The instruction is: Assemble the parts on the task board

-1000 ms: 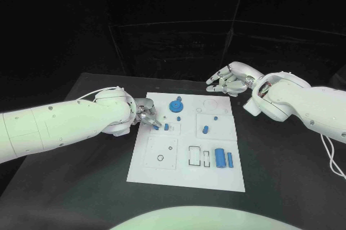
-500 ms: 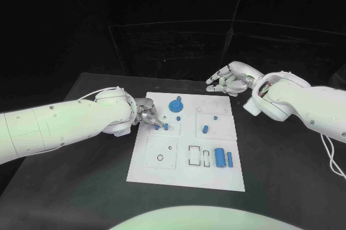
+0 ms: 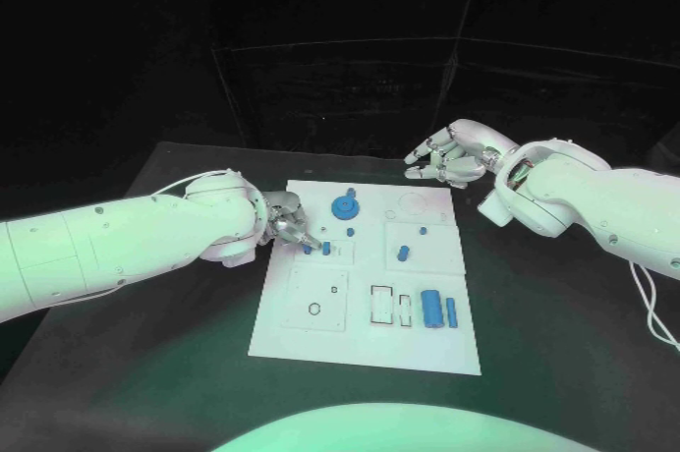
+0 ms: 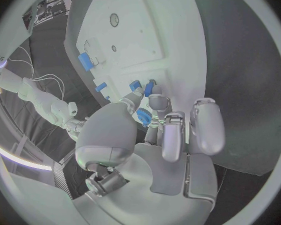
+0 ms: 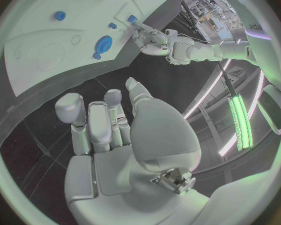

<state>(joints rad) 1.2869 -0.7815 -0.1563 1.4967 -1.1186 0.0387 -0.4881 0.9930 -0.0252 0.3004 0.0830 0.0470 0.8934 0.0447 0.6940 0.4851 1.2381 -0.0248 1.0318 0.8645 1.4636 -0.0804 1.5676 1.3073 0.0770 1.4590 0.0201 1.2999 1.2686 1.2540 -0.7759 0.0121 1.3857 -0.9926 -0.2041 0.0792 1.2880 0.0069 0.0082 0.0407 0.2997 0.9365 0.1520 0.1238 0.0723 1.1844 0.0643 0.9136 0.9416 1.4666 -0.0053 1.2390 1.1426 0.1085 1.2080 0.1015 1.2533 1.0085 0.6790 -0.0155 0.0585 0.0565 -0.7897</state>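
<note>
Left hand [image 3: 288, 226] at task board [image 3: 362, 319] nine o'clock edge, fingers open around small blue part [image 3: 308, 248]; right hand [image 3: 446, 157] curled, holding nothing, beyond one o'clock corner.

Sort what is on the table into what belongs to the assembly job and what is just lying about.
Belongs to the job:
task board
blue round part
small blue part at the left hand's fingertips
two blue blocks

Just lying about:
nothing else on the black table; the right hand hovers off the board's far corner.

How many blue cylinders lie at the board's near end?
2: a thick cylinder, a thinner cylinder just right of it. A small pale piece left of them is unclear.
</note>
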